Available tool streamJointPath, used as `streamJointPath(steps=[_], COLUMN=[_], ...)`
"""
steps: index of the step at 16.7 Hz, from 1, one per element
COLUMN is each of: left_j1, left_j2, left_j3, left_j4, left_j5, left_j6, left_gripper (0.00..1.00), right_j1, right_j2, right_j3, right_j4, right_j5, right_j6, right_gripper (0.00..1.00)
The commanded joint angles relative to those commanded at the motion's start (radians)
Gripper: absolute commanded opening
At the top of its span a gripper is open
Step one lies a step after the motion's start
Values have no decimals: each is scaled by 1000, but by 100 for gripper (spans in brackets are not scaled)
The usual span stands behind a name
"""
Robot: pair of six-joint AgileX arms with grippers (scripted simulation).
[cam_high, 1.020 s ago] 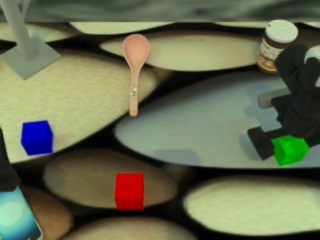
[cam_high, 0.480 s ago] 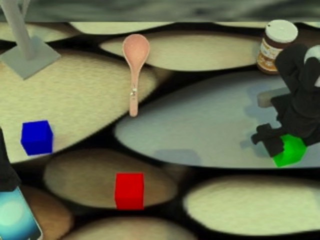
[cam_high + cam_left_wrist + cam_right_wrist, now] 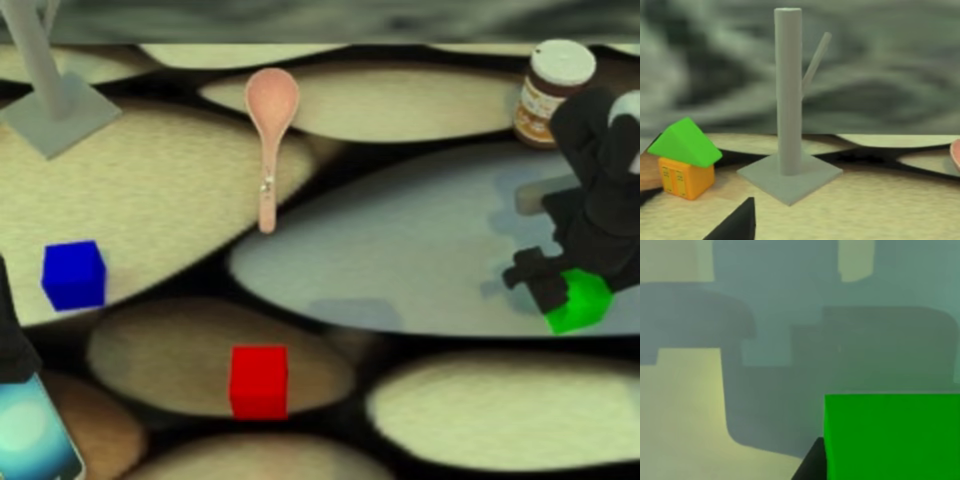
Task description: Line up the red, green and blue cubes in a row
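Observation:
The green cube sits at the table's right side, and my right gripper is shut on it from above. One black finger presses its left face. In the right wrist view the green cube fills the corner with a dark finger against it. The red cube rests at the front middle. The blue cube stands at the left. My left arm is parked at the left edge, one finger showing far off to the side, open and empty.
A pink spoon lies at the back middle. A lidded jar stands behind my right arm. A grey stand is at the back left, a phone at the front left corner, and a toy house beside the stand.
My right gripper's fingers have closed onto the green cube, which turned slightly. Over the last half second nothing visibly moved. The left arm stayed still.

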Motion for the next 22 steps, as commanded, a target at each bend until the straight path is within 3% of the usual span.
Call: streamJointPath(steps=[5, 12, 17, 22], left_j1=[0, 0, 0, 0], left_j2=[0, 0, 0, 0], left_j3=[0, 0, 0, 0], left_j4=[0, 0, 0, 0], left_j5=[0, 0, 0, 0], left_j6=[0, 0, 0, 0], left_gripper=[100, 100, 100, 100], right_j1=[3, 9, 7, 132], right_j2=[-35, -133, -136, -94], right_j3=[23, 148, 152, 224], right_j4=[-30, -259, -265, -303], right_j5=[-2, -2, -2, 2], right_j6=[-1, -2, 1, 167], right_gripper=[0, 0, 0, 0])
